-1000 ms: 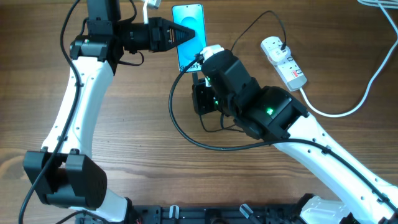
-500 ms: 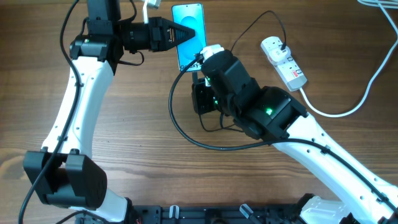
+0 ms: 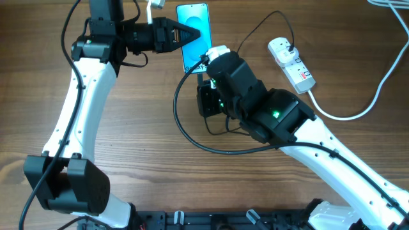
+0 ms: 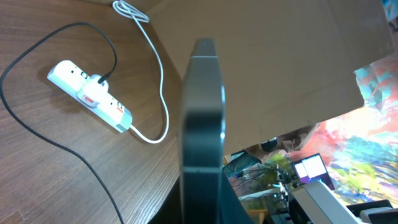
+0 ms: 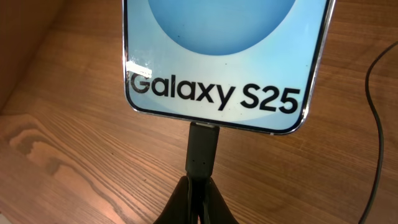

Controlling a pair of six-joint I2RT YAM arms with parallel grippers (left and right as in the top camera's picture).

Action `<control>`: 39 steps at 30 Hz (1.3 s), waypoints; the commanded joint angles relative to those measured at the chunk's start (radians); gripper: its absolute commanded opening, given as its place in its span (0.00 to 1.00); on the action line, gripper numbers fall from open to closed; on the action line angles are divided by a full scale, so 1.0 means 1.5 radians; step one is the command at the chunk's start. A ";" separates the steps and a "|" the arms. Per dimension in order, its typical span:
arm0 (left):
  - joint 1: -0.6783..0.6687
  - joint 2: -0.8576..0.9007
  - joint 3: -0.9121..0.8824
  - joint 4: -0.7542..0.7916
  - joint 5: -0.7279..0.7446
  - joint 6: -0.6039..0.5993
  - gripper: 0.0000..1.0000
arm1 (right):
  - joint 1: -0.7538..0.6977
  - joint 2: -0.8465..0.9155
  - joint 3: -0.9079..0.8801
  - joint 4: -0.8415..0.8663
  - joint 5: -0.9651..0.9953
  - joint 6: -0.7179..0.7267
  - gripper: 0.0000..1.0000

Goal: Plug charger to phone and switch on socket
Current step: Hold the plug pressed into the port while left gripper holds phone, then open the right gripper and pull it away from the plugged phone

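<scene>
Left gripper (image 3: 184,36) clamped on left edge of phone (image 3: 199,19), top centre of overhead. Right gripper (image 5: 198,190) pinched shut on charger (image 5: 202,149) plug. Plug tip meets phone bottom edge, under Galaxy S25 label. Black cable loops through frame centre to socket (image 3: 291,62), upper right.

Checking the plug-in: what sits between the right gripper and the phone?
The charger plug, pinched by the right gripper and meeting the bottom edge of the phone; the right wrist view shows it.
</scene>
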 commanded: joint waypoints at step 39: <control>-0.030 -0.003 -0.003 -0.042 -0.040 0.022 0.04 | -0.005 -0.061 0.021 -0.013 0.042 -0.037 0.68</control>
